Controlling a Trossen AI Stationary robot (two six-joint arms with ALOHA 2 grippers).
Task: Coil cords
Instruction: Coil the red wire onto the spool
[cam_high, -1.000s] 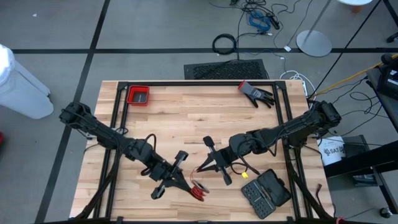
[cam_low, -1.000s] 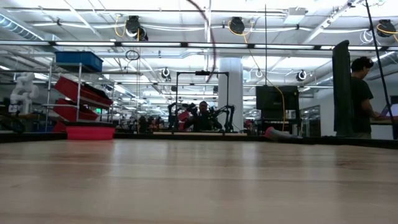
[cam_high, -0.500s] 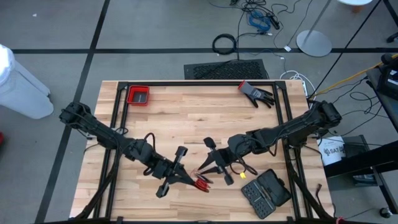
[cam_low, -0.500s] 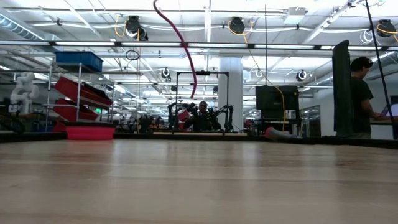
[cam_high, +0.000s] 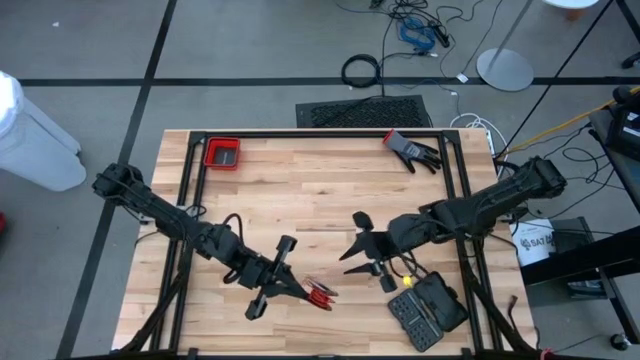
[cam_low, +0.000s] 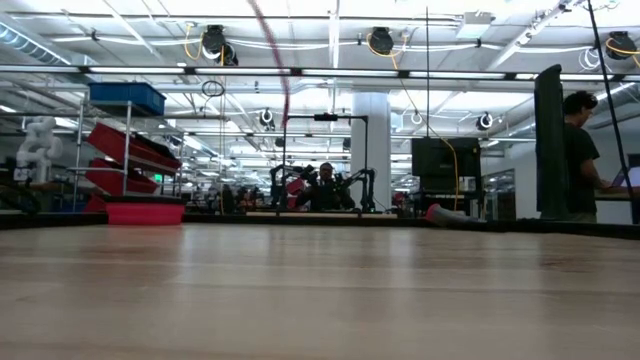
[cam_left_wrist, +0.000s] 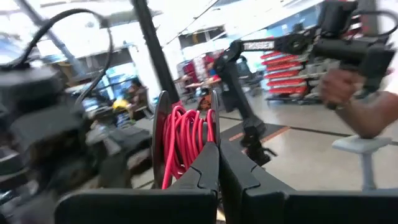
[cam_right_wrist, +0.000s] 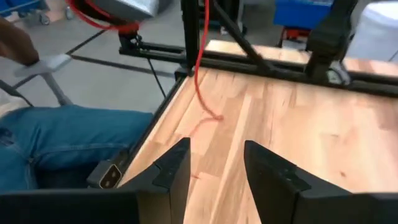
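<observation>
Left claw (cam_high: 296, 292) pinches the red cord (cam_left_wrist: 186, 140) wound on its disc high over the table (cam_high: 300, 190), right claw (cam_right_wrist: 214, 165) spread wide and empty nearby, and that thin, limp tail probably wants gripping close to the coil.

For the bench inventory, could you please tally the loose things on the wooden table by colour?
Red: 2, the red tray and the coiled red cord in the left gripper
Black: 2, the glove and the black case
Total: 4
</observation>
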